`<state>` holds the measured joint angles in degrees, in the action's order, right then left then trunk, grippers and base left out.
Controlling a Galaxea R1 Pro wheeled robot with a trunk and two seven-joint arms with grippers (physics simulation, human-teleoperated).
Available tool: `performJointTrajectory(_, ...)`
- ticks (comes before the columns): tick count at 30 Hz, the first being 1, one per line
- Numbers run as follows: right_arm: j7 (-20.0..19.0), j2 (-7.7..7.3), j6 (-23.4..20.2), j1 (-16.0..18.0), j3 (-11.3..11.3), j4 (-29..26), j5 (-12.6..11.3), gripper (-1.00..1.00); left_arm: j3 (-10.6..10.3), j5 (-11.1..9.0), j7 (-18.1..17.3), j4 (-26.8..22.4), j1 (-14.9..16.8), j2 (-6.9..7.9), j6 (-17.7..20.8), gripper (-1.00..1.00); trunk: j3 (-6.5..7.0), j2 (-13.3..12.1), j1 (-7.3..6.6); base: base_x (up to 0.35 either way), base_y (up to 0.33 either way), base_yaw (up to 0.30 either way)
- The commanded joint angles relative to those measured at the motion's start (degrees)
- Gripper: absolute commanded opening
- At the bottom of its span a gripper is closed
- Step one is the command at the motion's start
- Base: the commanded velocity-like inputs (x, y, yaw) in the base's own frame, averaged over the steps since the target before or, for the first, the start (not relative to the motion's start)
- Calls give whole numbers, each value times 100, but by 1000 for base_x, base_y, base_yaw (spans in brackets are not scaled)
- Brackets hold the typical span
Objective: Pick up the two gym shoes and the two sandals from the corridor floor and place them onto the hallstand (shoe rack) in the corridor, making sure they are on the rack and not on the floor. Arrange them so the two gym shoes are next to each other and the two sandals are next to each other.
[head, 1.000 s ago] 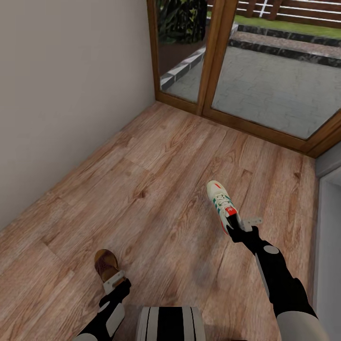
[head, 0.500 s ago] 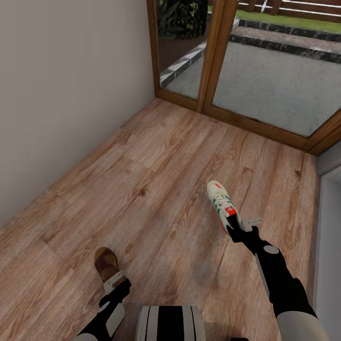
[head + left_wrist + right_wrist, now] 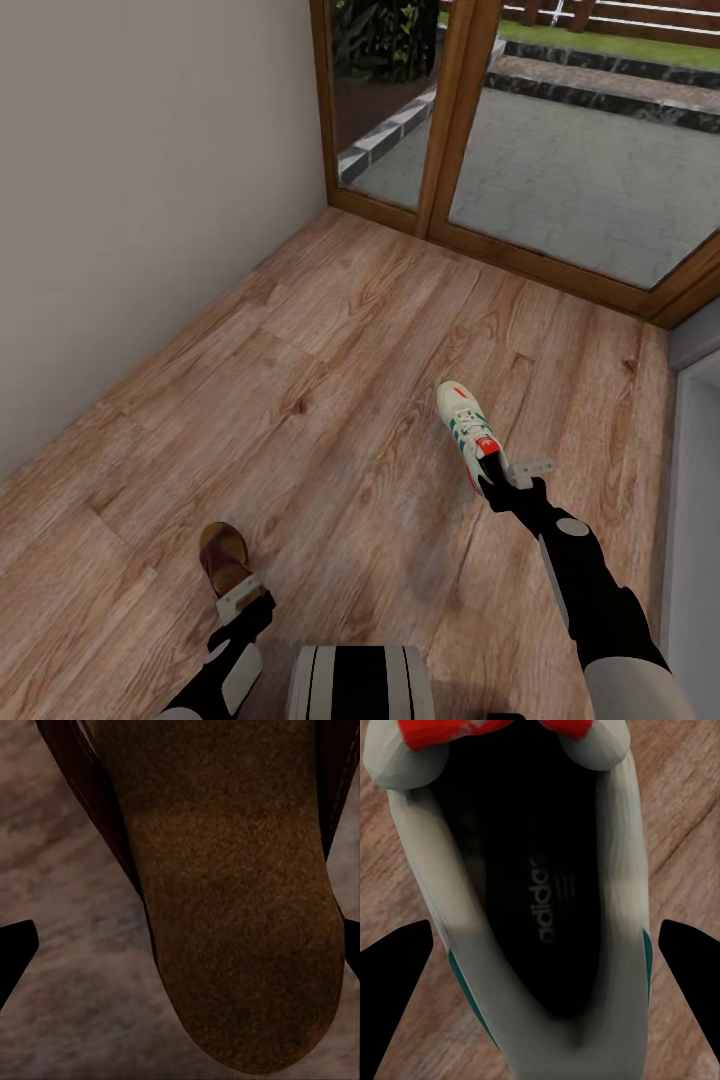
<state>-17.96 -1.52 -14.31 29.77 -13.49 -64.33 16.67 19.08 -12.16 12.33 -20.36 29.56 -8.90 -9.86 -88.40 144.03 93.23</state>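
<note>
Matt grainy wood-plank floor (image 3: 330, 330); suede-like brown sandal (image 3: 232, 907); smooth cream sneaker (image 3: 532, 900).

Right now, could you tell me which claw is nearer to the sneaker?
Right. The right claw is at the sneaker's heel; the left claw is at the sandal, well across the floor.

Corridor floor: wood-plank laminate, light brown, visible grain.

The corridor floor (image 3: 330, 330) runs from the plain wall (image 3: 140, 180) at one side to the wood-framed glass doors (image 3: 520, 130) at the far end. Whether the gym shoe (image 3: 468, 428) and the brown sandal (image 3: 222, 555) rest on the planks or hang clear of them cannot be told; the two sit well apart.
</note>
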Motion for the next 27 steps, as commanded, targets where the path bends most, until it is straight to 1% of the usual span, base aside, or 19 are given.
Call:
performJointTrajectory(1,-50,3,-20,2,-13,-10,56,-100,-12,-63,8,6,-2,0,-48,-100,-3,1,-1,0,0,0)
performJointTrajectory(6,-50,3,-20,2,-13,-10,56,-100,-10,-66,14,19,-2,8,-294,-100,-3,1,-1,0,0,0)
performJointTrajectory(9,-50,3,-20,2,-13,-10,56,-100,-10,-67,15,28,-2,15,-355,-100,-3,1,-1,0,0,0)
performJointTrajectory(27,-50,3,-20,2,-13,-10,56,-100,-24,-49,22,12,-3,20,-394,-100,-3,1,-1,0,0,0)
